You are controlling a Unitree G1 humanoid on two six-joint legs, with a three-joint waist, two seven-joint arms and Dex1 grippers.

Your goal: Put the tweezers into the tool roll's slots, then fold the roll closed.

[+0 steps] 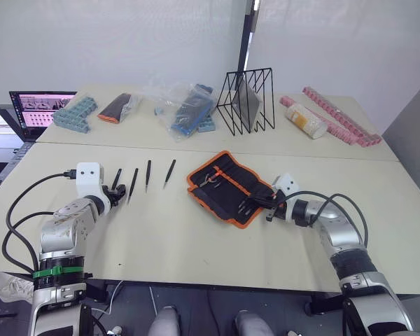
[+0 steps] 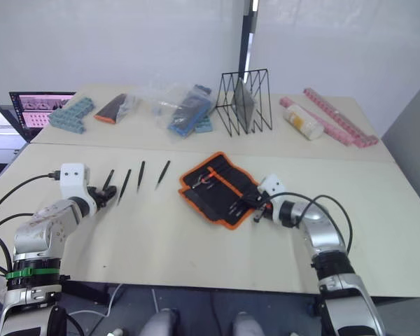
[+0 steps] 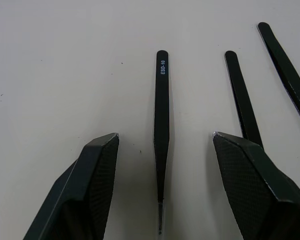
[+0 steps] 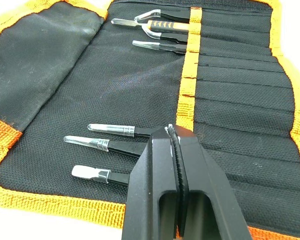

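Straddling one tweezer (image 3: 161,135), left gripper (image 3: 162,150) gapes empty; thin, stiff, slippery, grip mid-shaft. Right gripper (image 4: 176,150) closed, empty, at roll's (image 1: 220,175) 4 o'clock.

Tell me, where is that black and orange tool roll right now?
The tool roll lies unfolded on the near table, right of centre, between the row of loose tweezers on its left and the right claw at its right edge.

tweezers (image 1: 132,185) in row; tool roll (image 1: 228,187) unfolded flat
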